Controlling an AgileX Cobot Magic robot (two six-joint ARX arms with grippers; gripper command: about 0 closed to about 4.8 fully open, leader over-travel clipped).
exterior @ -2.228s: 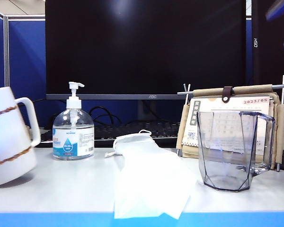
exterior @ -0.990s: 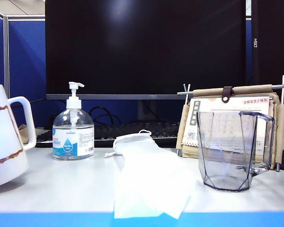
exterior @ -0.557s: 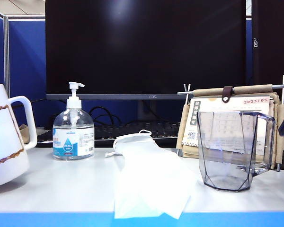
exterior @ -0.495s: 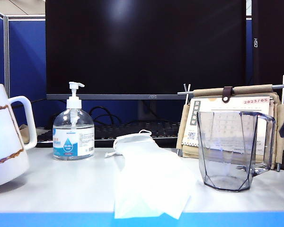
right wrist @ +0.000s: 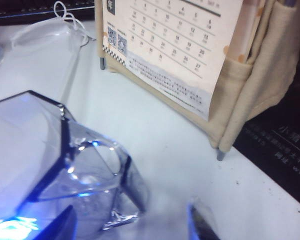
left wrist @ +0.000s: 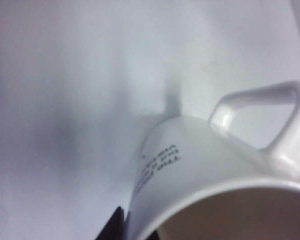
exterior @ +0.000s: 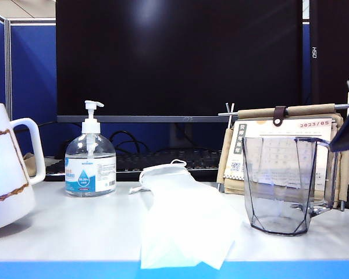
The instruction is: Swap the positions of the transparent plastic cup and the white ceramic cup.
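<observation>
- My left gripper [left wrist: 121, 227] is closed on the white ceramic cup [left wrist: 200, 170], clamping its rim; the cup hangs tilted above the table [left wrist: 65, 75].
- My right gripper [right wrist: 132, 225] is spread wide, empty, the transparent plastic cup [right wrist: 65, 165] and its handle just below the fingers.
- Desk calendar [right wrist: 175, 55] stands just beyond.

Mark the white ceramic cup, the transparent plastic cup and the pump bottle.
white ceramic cup [exterior: 6, 168], exterior view, side wall.
transparent plastic cup [exterior: 285, 186], exterior view, front facet.
pump bottle [exterior: 90, 168], exterior view, label.
</observation>
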